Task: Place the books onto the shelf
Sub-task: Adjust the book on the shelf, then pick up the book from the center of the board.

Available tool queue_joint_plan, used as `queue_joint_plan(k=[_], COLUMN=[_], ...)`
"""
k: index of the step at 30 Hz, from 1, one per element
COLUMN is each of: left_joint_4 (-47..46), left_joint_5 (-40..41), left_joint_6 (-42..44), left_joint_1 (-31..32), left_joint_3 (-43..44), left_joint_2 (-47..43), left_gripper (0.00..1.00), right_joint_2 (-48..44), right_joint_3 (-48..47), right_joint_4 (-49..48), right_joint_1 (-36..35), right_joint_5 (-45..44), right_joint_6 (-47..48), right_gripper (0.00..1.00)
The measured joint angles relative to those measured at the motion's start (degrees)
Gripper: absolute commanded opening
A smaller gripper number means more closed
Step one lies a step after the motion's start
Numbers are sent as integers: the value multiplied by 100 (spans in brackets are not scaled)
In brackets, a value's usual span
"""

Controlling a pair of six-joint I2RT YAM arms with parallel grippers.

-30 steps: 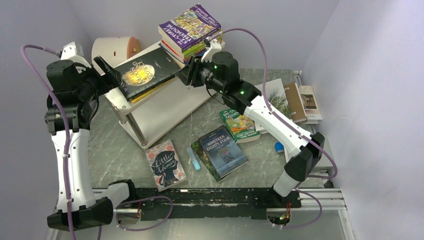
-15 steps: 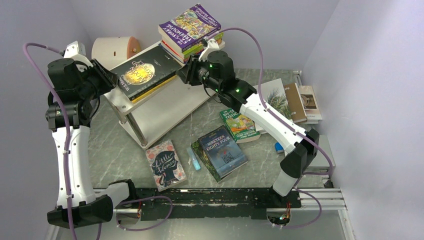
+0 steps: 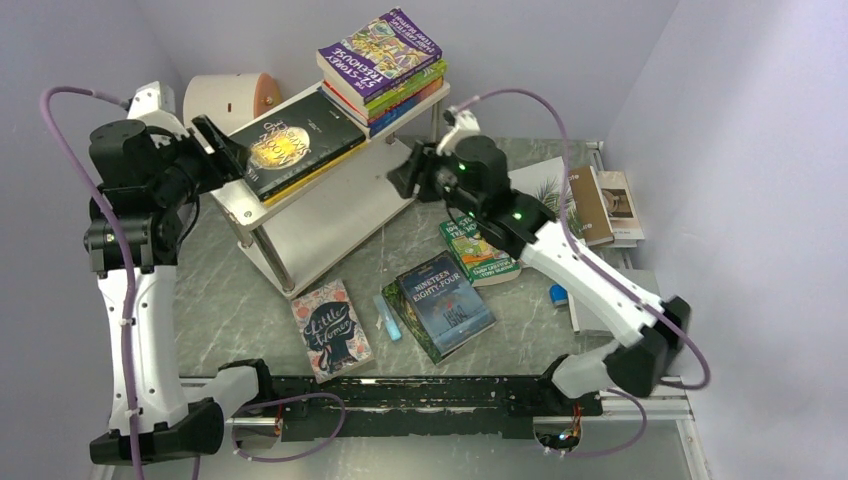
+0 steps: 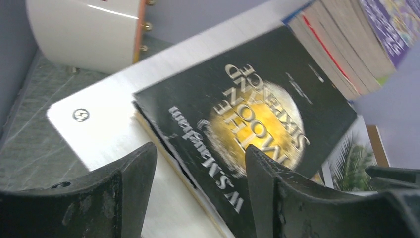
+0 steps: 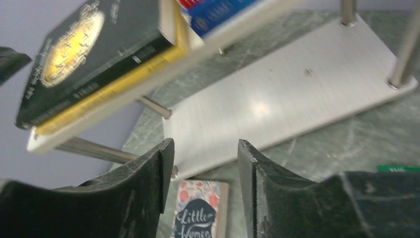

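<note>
Black book (image 4: 247,114) just beyond left jaws

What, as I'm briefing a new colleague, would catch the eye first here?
The black book with a golden moon lies on the top board of the shelf, beside a colourful stack at its far end. The left gripper and right gripper hover open on either side of that board. Little Women and Nineteen Eighty-Four lie on the table in front.

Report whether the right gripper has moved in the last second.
Yes: the right gripper has pulled back rightward and nearer, away from the shelf.
</note>
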State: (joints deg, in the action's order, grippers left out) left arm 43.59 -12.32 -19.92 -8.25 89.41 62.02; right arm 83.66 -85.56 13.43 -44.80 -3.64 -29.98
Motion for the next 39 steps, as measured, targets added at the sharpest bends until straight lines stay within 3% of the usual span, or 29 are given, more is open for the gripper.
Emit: queue_joint_plan(k=[7, 12, 18, 27, 39], left_joint_4=[-48, -243, -505, -699, -962], left_joint_5=[-385, -1113, -1954, -2557, -2911], left_joint_6=[356, 675, 780, 509, 304], left_joint_1=[833, 1633, 2144, 2247, 2256], left_joint_3=[-98, -243, -855, -1593, -1639], left_joint_2=[-358, -656, -1172, -1434, -1390], left_gripper=[75, 77, 75, 76, 76], right_joint_2=[-1434, -1812, -2387, -3442, -3991], right_joint_3=[2013, 3309, 4266, 5254, 6457], right_joint_4=[389, 844, 1384, 1956, 1786], right_joint_1=[623, 1338, 1458, 1464, 1464], right_joint_5=[-413, -527, -761, -933, -385], right_joint_6=[-188, -365, -695, -1552, -2533], right_gripper=[62, 70, 77, 82, 83])
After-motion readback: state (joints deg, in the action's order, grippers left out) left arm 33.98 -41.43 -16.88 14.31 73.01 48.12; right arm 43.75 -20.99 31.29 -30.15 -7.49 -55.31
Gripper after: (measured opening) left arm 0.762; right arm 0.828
